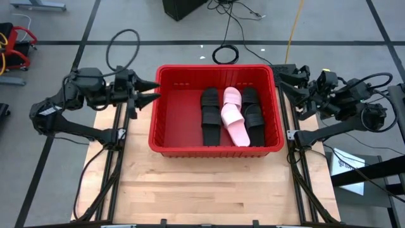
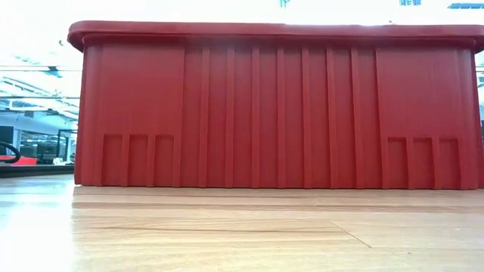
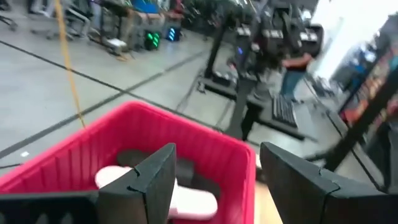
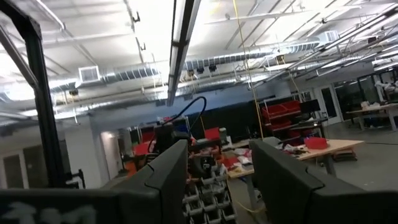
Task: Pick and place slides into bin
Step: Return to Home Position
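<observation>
The bin point(image 1: 215, 67) stands on the wooden table point(image 1: 190, 190), in its far half and centred between the two arms. In the low view its ribbed red wall point(image 2: 280, 113) fills most of the frame and its base rests flat on the table top point(image 2: 227, 234).

All the shoes in sight lie inside the bin, towards its right half. Two pink slides point(image 1: 235, 121) lie in the middle, one partly over the other. Black slides point(image 1: 210, 115) lie to their left and more black ones lie to their right, touching the pink pair. The exact number of black ones cannot be told from above.

The left gripper point(image 1: 156, 90) hangs just outside the left wall of the bin, well above the rim and pointing at it. Its fingers are spread wide and hold nothing. The left wrist view shows the same gap point(image 3: 217, 155), with the bin point(image 3: 62, 162) and a pink slide beyond it.

The right gripper point(image 1: 282, 81) sits just outside the far right corner of the bin. Its fingers are also apart and empty point(image 4: 219, 149), and its camera looks up at the ceiling.

A coiled cable point(image 1: 224, 54) lies on the floor beyond the table.
</observation>
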`<action>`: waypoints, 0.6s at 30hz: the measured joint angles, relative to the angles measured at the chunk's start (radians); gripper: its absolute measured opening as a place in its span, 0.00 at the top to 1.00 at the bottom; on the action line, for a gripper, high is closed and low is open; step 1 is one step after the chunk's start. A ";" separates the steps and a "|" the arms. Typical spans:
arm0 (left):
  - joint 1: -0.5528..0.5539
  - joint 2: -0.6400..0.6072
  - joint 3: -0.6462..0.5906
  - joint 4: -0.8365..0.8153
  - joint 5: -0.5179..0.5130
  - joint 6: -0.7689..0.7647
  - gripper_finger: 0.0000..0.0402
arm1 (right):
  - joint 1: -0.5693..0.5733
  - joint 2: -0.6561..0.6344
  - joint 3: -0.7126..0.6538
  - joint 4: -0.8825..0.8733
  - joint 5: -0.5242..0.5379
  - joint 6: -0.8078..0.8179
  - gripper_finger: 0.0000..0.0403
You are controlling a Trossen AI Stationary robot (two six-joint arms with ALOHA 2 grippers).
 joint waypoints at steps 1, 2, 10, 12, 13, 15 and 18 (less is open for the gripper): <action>0.000 -0.005 0.000 0.011 -0.020 -0.006 0.43 | 0.000 -0.005 -0.004 0.009 0.000 0.007 0.58; -0.001 -0.010 0.000 0.029 -0.039 -0.010 0.43 | 0.000 -0.014 -0.010 0.019 0.000 0.017 0.58; -0.106 -0.027 0.000 0.184 -0.150 0.142 0.43 | 0.000 -0.125 -0.171 0.192 -0.084 0.059 0.58; -0.135 -0.024 0.000 0.197 -0.212 0.150 0.43 | 0.000 -0.160 -0.242 0.284 -0.084 0.063 0.58; -0.144 -0.024 0.000 0.198 -0.243 0.149 0.43 | 0.000 -0.177 -0.278 0.330 -0.083 0.064 0.58; -0.159 -0.026 -0.019 0.210 -0.282 0.145 0.43 | 0.000 -0.209 -0.346 0.409 -0.081 0.063 0.58; -0.172 -0.046 -0.079 0.244 -0.292 0.150 0.43 | 0.000 -0.248 -0.441 0.514 -0.100 0.056 0.58</action>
